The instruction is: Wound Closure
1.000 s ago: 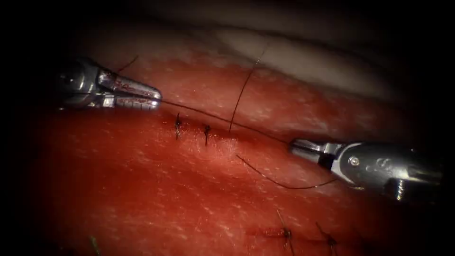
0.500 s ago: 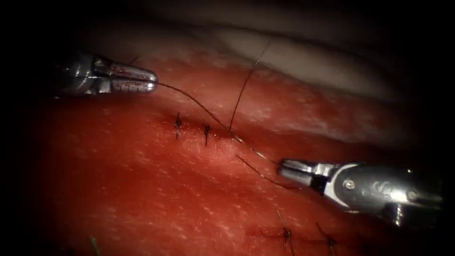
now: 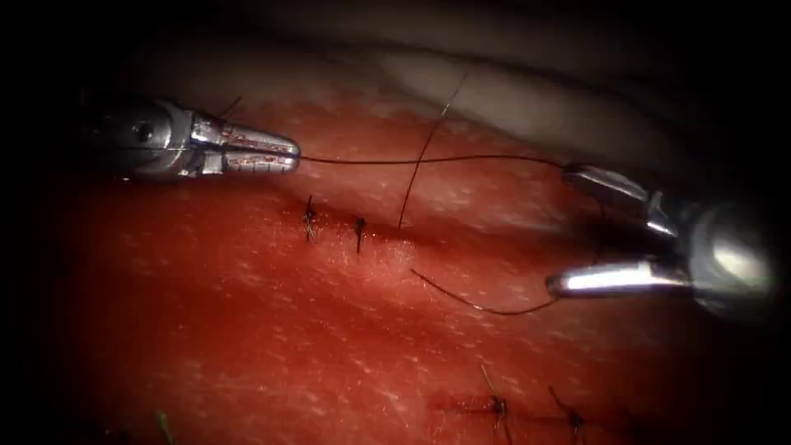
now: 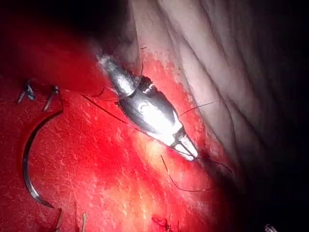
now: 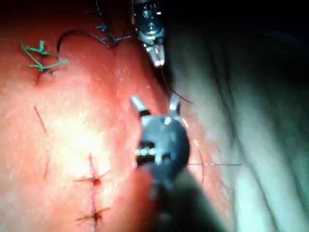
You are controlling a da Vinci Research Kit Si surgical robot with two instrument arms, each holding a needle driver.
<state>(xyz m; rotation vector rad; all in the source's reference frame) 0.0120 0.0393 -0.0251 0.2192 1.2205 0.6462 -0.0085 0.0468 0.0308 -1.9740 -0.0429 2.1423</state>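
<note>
I hold the thread (image 3: pixel 428 159) with my left tool (image 3: pixel 284 154) clamped upper left, right tool (image 3: pixel 568 231) spread wide and empty, needle (image 4: pixel 29 159) lying loose on the tissue (image 3: pixel 272 330); two stitches (image 3: pixel 334 222) tied, cut partly unclosed.

**Endoscope view: left tool on thread, right tool open**

The left tool (image 3: pixel 284 154) has its jaws closed on the thread (image 3: pixel 428 159), which runs level to the right tool's upper jaw. The right tool (image 3: pixel 564 229) stands with jaws spread wide, gripping nothing. A second strand rises from the cut (image 3: pixel 395 235) (two dark stitches (image 3: pixel 334 222) sit left of it). A loose thread end (image 3: pixel 482 305) lies on the tissue (image 3: pixel 247 330).
</note>
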